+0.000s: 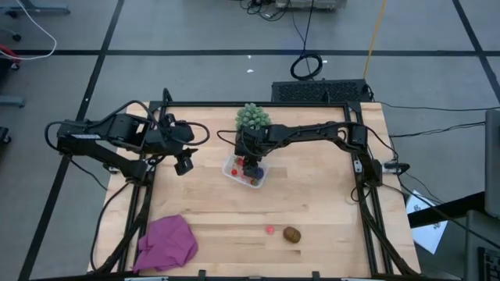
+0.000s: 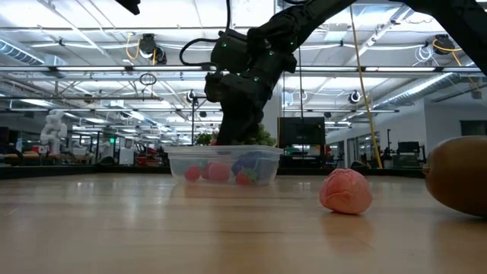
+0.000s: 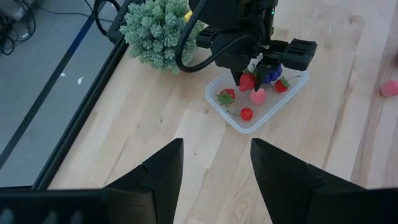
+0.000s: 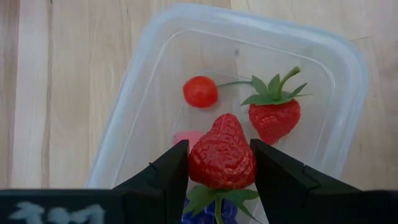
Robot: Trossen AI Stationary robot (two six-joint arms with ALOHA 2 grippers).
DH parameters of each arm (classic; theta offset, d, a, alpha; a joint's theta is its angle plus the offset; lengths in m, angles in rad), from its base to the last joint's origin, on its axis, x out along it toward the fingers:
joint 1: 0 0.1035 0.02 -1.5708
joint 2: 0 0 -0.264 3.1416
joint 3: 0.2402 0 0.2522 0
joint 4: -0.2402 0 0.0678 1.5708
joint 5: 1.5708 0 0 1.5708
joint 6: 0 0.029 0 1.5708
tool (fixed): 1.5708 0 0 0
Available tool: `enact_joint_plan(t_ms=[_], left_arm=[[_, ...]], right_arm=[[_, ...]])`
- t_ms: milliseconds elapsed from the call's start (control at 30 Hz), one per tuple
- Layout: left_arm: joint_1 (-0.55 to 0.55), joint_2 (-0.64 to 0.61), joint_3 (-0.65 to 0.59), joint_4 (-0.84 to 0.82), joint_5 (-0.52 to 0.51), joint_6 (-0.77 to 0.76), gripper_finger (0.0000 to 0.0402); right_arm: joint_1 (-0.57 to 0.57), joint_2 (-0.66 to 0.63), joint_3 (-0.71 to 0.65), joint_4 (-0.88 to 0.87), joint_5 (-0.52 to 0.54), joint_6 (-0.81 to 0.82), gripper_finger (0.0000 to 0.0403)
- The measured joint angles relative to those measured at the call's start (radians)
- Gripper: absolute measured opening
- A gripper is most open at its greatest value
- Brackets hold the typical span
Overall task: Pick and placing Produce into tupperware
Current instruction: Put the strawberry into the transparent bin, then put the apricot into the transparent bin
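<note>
In the right wrist view the right gripper point(image 4: 219, 163) sits bottom centre, its fingers clamped on a strawberry point(image 4: 222, 154) held over the tub point(image 4: 134, 106); a purple piece point(image 4: 205, 213) peeks out below it. Beyond, mid-frame, a cherry point(image 4: 200, 91) and a second strawberry point(image 4: 274, 114) already lie inside, with a pink piece point(image 4: 186, 138) half hidden. The risk I judge: the berry hangs over the tub's middle, above the other fruit, so a release here could let it bounce off the fruit below and out; the light tub could also skid if the fingers knock its wall. In the high view, a pink ball point(image 1: 269, 230) and brown oval point(image 1: 291, 234) wait at lower centre, well apart from the tub, with the cloth point(image 1: 166, 243) at lower left and the spiky ball point(image 1: 253, 117) just above the tub. The left gripper point(image 1: 184, 161) waits at centre left, fingers apart. No brand, label or writing is readable anywhere
</note>
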Motion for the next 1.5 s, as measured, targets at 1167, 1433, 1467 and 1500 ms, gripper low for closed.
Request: enact_joint_plan(t_ms=[1167,1433,1467,1500], left_arm=[[0.000,0.000,0.000,0.000,0.000,0.000,0.0191],[0.000,0.000,0.000,0.000,0.004,0.000,0.0191],[0.000,0.000,0.000,0.000,0.004,0.000,0.0191],[0.000,0.000,0.000,0.000,0.004,0.000,0.0191]], right_arm=[[0.000,0.000,0.000,0.000,-0.053,-0.007,0.0202],[0.001,0.000,-0.001,0.078,-0.047,-0.031,0.0235],[0.001,-0.001,-0.001,0.097,-0.048,-0.025,0.0235],[0.001,-0.009,-0.001,0.105,-0.047,-0.021,0.0234]])
